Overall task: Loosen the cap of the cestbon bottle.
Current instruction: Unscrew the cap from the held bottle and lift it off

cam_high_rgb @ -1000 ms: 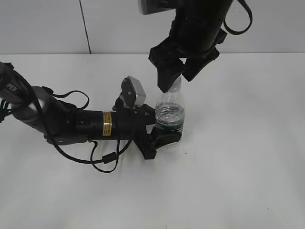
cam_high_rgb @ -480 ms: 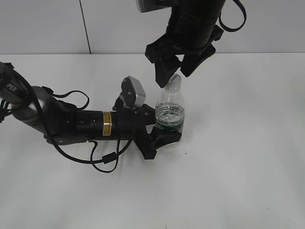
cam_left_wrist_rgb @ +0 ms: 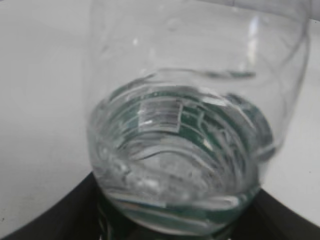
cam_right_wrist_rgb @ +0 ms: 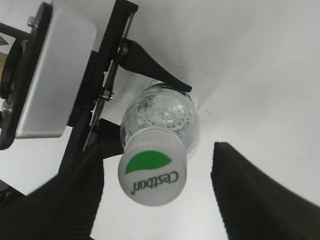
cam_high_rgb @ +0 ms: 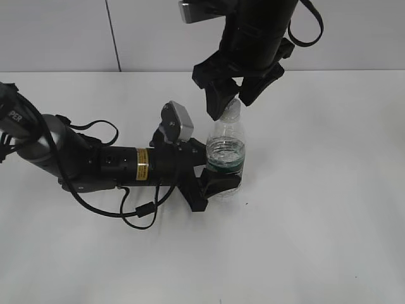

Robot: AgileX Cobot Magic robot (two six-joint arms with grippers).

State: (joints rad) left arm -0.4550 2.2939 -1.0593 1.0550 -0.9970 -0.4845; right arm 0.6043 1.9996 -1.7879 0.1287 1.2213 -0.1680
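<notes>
Bottle: we see the cestbon bottle (cam_high_rgb: 226,158) standing upright on the white tabletop (cam_high_rgb: 316,209), part-filled with water, its long axis vertical and the neck pointing up.

Left fingers: the left gripper (cam_high_rgb: 218,183) lies low along the tabletop, reaching in from the left, and its fingers pinch the bottle at the green label band near the base. In the left wrist view the bottle (cam_left_wrist_rgb: 190,125) fills the picture, with only dark finger edges at the bottom corners.

Cap: the cap (cam_right_wrist_rgb: 152,172) sits on the neck, white with a green patch and the Cestbon lettering facing up. Whether it is seated tight, we cannot tell.

Right fingers: the right gripper (cam_high_rgb: 231,104) hangs over the bottle top with its fingers spread. In the right wrist view the two dark fingers (cam_right_wrist_rgb: 250,195) stand either side of the cap, apart from it; the cap sits nearer the left-hand finger of that view than the other.

Key relation: the cap lies straight below and between the right fingers, so the right arm is the one placed to work it while the left steadies the body.

Next move, as we judge it: lower a little, centre on the cap, close, then twist about the vertical axis.

Risk: an off-centre close could tip the neck sideways.
</notes>
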